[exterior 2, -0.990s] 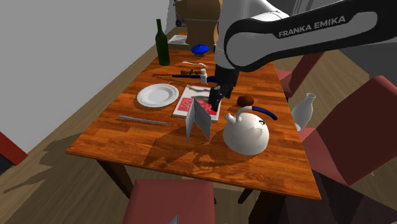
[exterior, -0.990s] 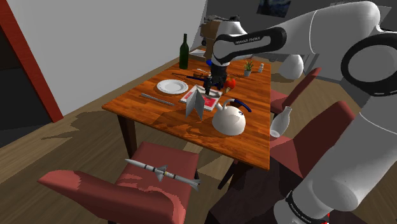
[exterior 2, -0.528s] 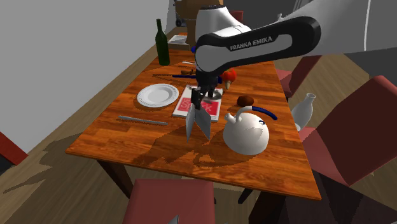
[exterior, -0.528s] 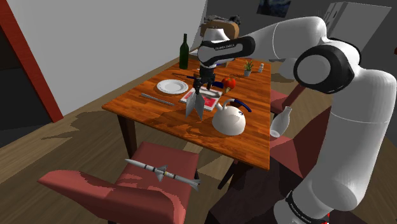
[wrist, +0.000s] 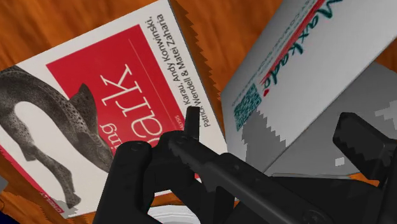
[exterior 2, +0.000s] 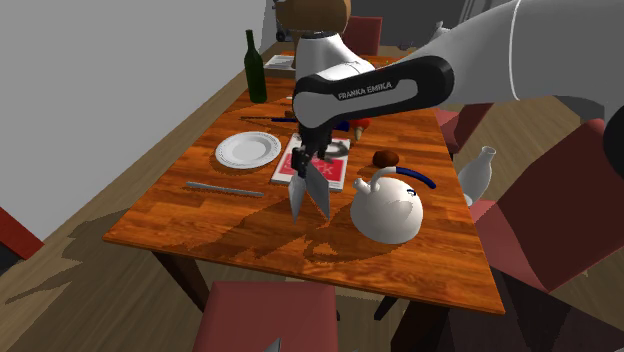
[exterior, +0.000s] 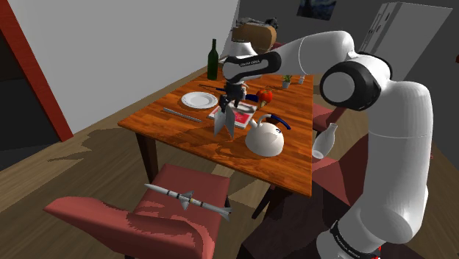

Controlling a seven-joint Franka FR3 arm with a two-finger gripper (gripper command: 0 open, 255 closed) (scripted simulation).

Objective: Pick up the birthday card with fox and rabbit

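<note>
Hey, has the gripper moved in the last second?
Yes: in the second exterior view the gripper shifted left, toward the white plate, and down to the standing card.

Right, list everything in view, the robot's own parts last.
table: one, orange-brown wood, centre
birthday card: one, grey-white, standing folded beside the kettle
book: one, red and white, flat behind the card
plate: one, white, next to the book
bottle: one, dark green, far table end
kettle: one, white, blue handle
vase: one, white, past the table edge
chairs: at least three, red, around the table
toy rocket: one, grey, on a chair
gripper: one, black, open, at the card's top
arm: one, white
</note>
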